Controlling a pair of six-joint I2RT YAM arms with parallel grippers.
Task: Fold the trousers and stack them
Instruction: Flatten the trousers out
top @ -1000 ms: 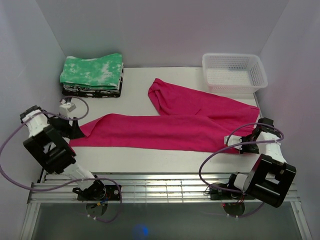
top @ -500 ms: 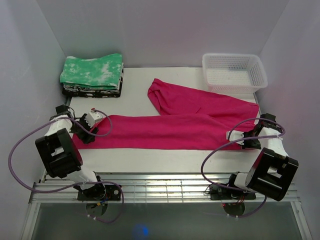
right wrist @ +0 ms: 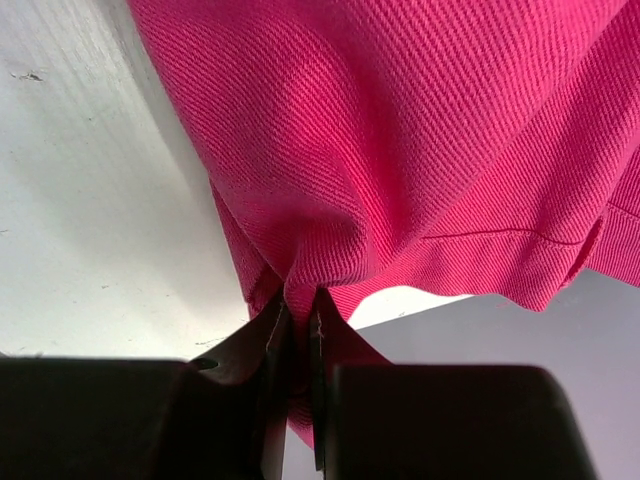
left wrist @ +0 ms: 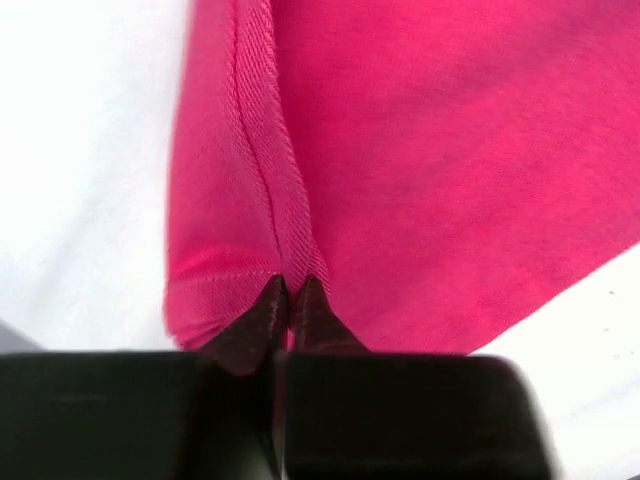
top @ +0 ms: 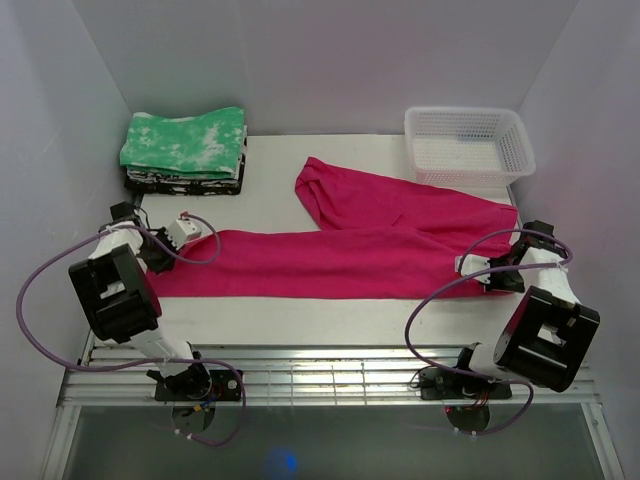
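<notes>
The left pincer (left wrist: 290, 298) is closed to a sliver and nips the stitched hem at the left end of the trousers (top: 340, 250), where a seam runs down into its tips. The right pincer (right wrist: 299, 308) is likewise almost closed. It holds a bunch of pink cloth gathered between its tips at the right end of the trousers, near the right edge of the surface (top: 270, 190).

Between the two pincers the trousers lie across the middle of the surface. One leg stretches in a long band from left to right, and the other angles from the right end toward the far middle.

In the far left corner a folded green-and-white cloth (top: 185, 140) sits on a dark patterned pile (top: 185, 181). In the far right corner stands a white basket (top: 465, 140), just beyond the trousers.
</notes>
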